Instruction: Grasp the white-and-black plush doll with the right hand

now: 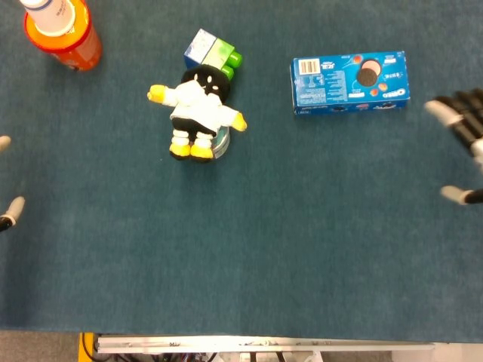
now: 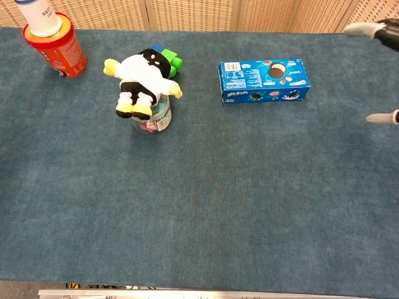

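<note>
The white-and-black plush doll (image 1: 198,111) (image 2: 142,81) with yellow hands and feet lies draped over a small clear jar (image 2: 154,116) at the back left of the blue table. My right hand (image 1: 462,143) (image 2: 380,37) reaches in from the right edge with its fingers spread, holding nothing, far to the right of the doll. Of my left hand only two fingertips (image 1: 12,207) show at the left edge of the head view, spread apart.
A blue cookie box (image 1: 349,83) (image 2: 264,80) lies between the right hand and the doll. Blue and green toy blocks sit behind the doll's head. An orange canister (image 1: 62,32) (image 2: 53,43) with a white bottle on it stands at the back left corner.
</note>
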You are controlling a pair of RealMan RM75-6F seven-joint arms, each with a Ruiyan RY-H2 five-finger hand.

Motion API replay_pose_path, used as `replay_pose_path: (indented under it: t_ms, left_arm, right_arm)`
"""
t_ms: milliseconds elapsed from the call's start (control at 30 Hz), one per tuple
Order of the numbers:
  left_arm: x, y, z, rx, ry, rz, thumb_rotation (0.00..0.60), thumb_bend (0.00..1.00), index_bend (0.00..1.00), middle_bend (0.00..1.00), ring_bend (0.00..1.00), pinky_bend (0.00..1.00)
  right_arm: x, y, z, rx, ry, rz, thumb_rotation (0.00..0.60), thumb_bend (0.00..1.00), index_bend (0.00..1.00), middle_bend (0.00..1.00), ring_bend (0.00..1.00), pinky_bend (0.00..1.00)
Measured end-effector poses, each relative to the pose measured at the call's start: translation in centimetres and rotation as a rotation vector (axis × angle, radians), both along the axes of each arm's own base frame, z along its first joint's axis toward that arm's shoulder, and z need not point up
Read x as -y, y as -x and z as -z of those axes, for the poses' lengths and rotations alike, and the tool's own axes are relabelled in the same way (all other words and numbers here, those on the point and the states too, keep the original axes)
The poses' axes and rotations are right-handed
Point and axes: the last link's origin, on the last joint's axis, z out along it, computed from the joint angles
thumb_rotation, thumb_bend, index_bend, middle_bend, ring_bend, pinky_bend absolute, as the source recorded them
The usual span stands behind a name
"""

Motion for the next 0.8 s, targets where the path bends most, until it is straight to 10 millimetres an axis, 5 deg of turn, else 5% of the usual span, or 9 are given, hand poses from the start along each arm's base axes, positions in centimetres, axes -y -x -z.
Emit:
replay_pose_path:
  t_ms: [133, 333, 567, 800]
  left_arm:
    - [0.3, 0.1, -0.2, 0.005, -0.009, -0.003, 0.600, 0.22, 0.19, 0.20, 0.16, 0.07]
    - [0.5, 0.4, -0.3, 0.008, -0.010, -0.009, 0.600, 0.22, 0.19, 0.20, 0.16, 0.07]
    - [0.6, 0.5, -0.3, 0.008, -0.012, -0.013, 0.600, 0.22, 0.19, 0.20, 0.16, 0.07]
    - [0.8, 0.6, -0.3, 0.011, -0.013, -0.018, 0.600, 0.22, 0.19, 0.20, 0.16, 0.07]
  right_arm:
    - [1.1, -2.3, 2.2, -0.007, -0.109, -0.026, 0.587, 0.00, 0.00, 0.02, 0.00, 0.00]
    - [2.8, -6.9, 6.5, 0.042, -0.251, -0.100, 0.465, 0.00, 0.00, 0.00, 0.00, 0.00]
    - [4.2, -10.7, 10.7, 0.069, -0.342, -0.180, 0.434, 0.00, 0.00, 0.00, 0.00, 0.00]
    - [5.5, -13.2, 13.7, 0.090, -0.365, -0.214, 0.198, 0.00, 0.00, 0.00, 0.00, 0.00]
